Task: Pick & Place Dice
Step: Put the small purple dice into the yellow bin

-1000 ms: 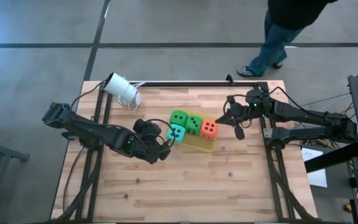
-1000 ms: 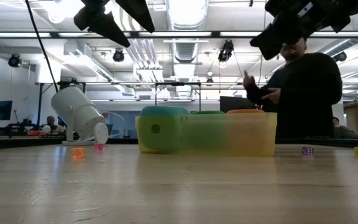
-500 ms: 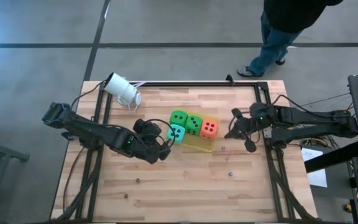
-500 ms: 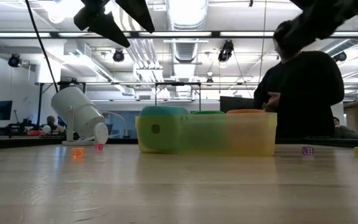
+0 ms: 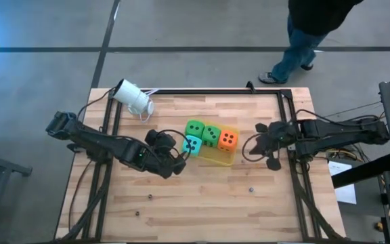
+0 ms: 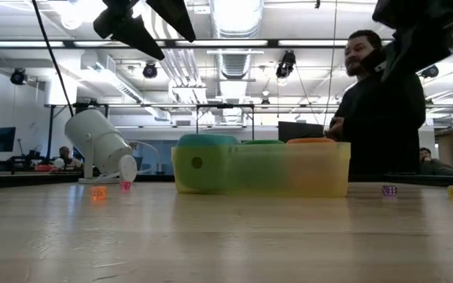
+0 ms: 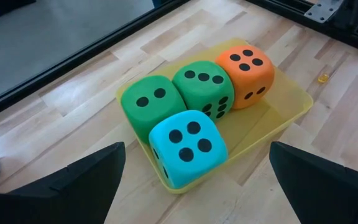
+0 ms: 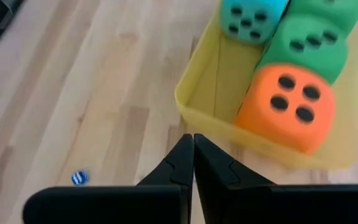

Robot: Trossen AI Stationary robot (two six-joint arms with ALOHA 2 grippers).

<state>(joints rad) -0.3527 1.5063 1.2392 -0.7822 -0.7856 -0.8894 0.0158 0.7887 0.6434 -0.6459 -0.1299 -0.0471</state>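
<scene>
Four soft dice sit on their bottom faces in a shallow yellow tray point(image 5: 221, 158) at mid-table: two green dice point(image 5: 195, 128) point(image 5: 211, 134), an orange-red die point(image 5: 228, 139) and a teal die point(image 5: 192, 144). The left wrist view shows them close together, teal point(image 7: 187, 146) nearest, orange-red point(image 7: 246, 74) farthest. My left gripper point(image 5: 179, 160) hovers open just left of the tray, with nothing between its fingers point(image 7: 196, 149). My right gripper point(image 5: 254, 145) hangs shut to the tray's right, above bare wood point(image 8: 193, 139).
A white cylinder-shaped camera point(image 5: 133, 98) point(image 6: 101, 147) lies at the table's far left. Tiny coloured dice are scattered on the wood point(image 5: 251, 190) point(image 8: 79, 178) point(image 6: 97, 192). Black frame rails point(image 5: 291, 169) run along both sides. A person point(image 5: 303, 34) point(image 6: 380, 118) stands beyond the far edge.
My right gripper has drawn back from beside the orange-red die, moving toward the table's near edge and a little toward its right edge. The person behind the table has shifted. The dice, the tray and my left arm have kept still.
</scene>
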